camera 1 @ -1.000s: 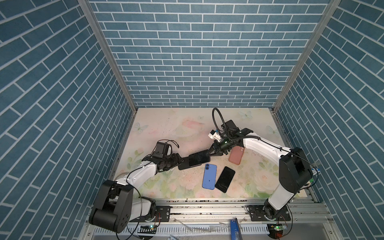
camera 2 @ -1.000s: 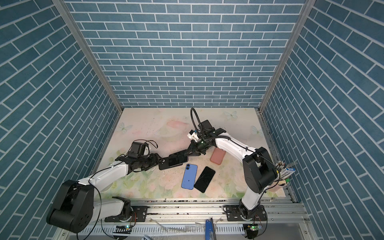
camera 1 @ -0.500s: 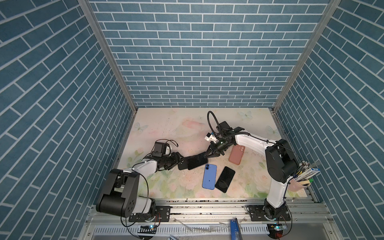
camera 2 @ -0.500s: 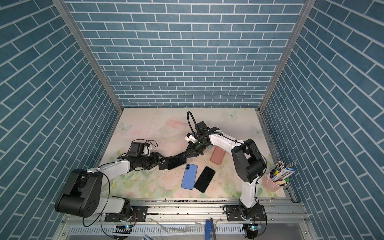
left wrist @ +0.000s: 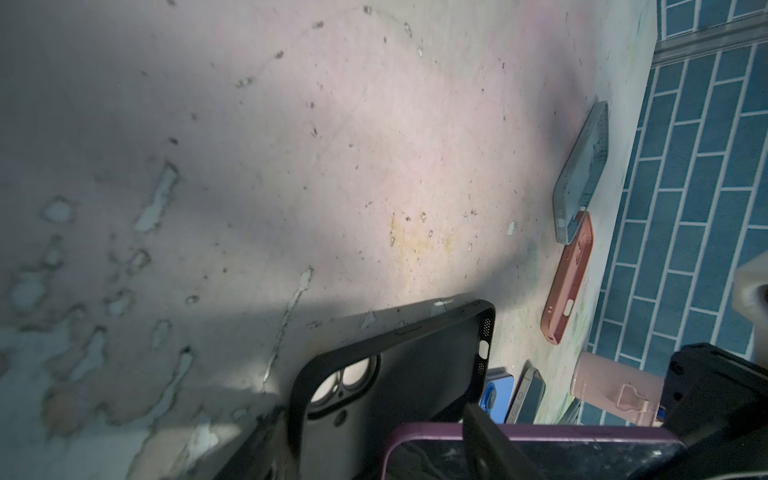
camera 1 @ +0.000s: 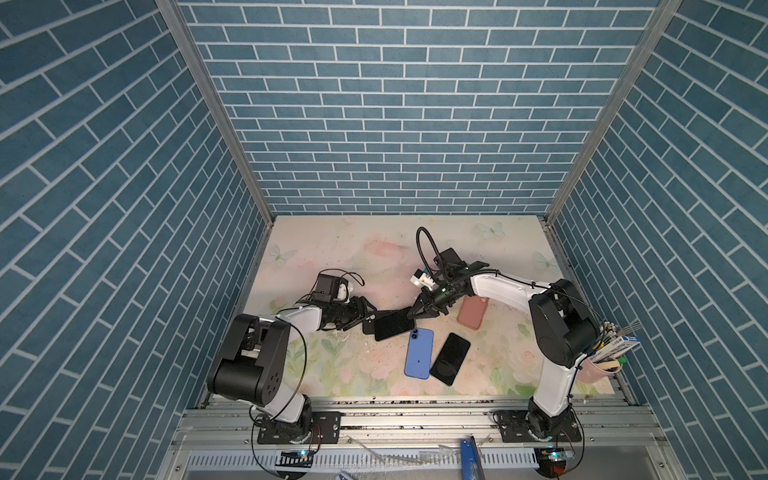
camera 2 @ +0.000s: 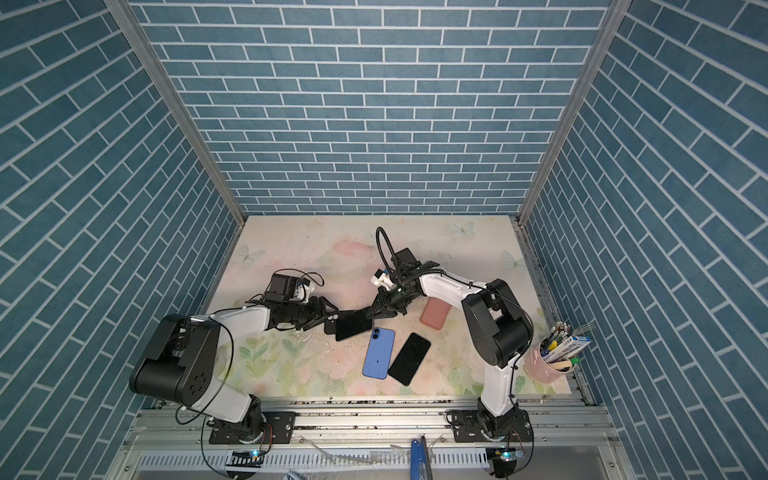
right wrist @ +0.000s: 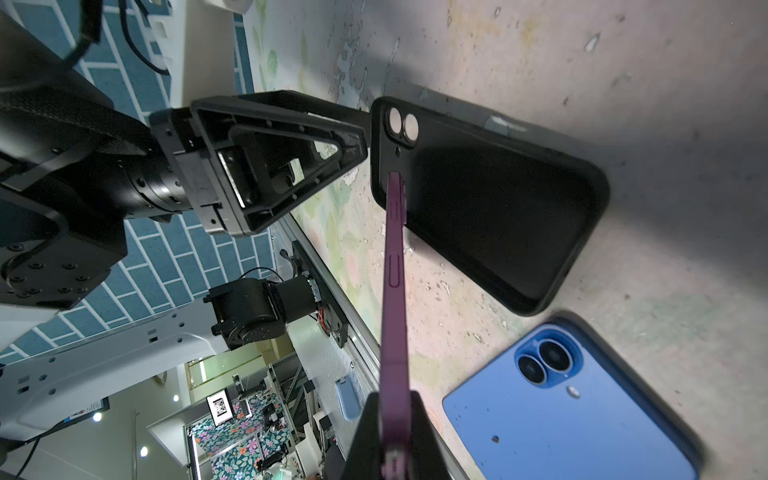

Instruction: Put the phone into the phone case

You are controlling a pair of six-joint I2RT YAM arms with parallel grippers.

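right pincer [right wrist: 394, 419] holds phone [right wrist: 392, 266] tipped into case [right wrist: 498, 208]

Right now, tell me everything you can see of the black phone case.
The black case looks like matte soft plastic and lies flat on the table, open side up. A raised rim runs round it. The camera cutout and a small hole sit at the end that the left tool touches. The purple phone, tilted in the right tool, meets the case near that cutout.
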